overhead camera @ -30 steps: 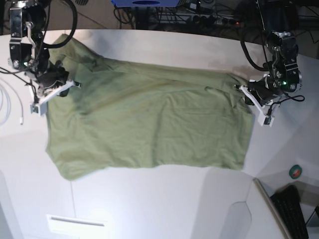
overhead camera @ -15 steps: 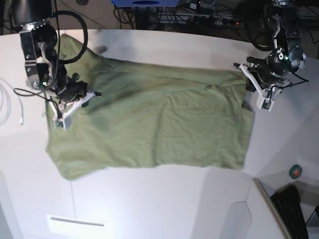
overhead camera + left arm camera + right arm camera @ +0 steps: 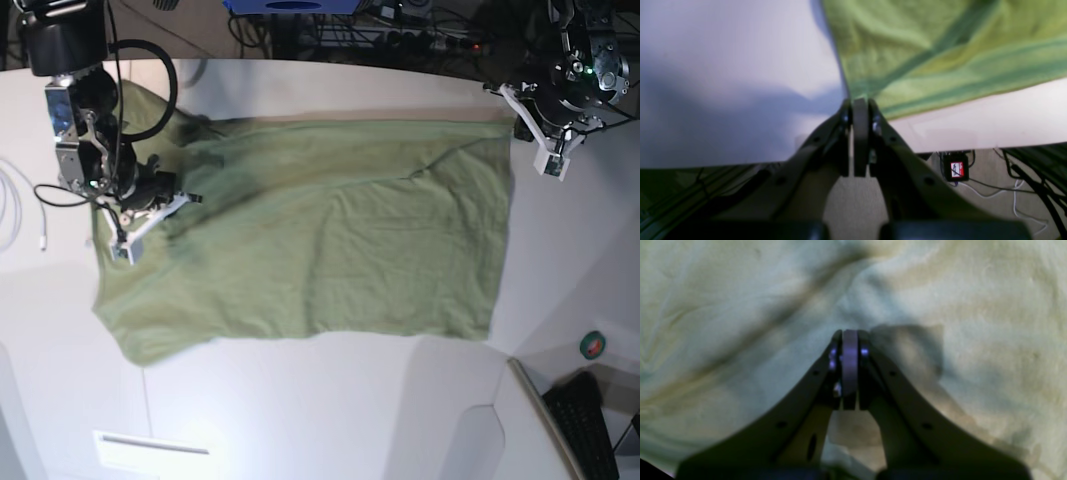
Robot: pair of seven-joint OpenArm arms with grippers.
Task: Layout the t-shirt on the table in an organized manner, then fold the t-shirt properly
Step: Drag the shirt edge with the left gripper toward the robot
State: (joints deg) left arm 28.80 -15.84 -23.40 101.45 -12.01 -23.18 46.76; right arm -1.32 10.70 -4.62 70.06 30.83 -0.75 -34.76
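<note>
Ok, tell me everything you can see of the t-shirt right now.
The t-shirt is plain olive-green soft cloth, spread mostly flat and wide across the white table, with shallow wrinkles. Its far edge runs fairly straight; one end bunches up under the right gripper, which is shut over the cloth. The left gripper is shut at the opposite far corner, seemingly pinching that edge. The near edge lies loose on the table. No tag shows.

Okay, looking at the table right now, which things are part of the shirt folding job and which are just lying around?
Part of the job:
- t-shirt, spread out
- table under it
- left gripper, shut on the shirt's corner
- right gripper, shut, over the shirt

Just lying about:
- white cable at the table's edge
- keyboard
- tape roll
</note>
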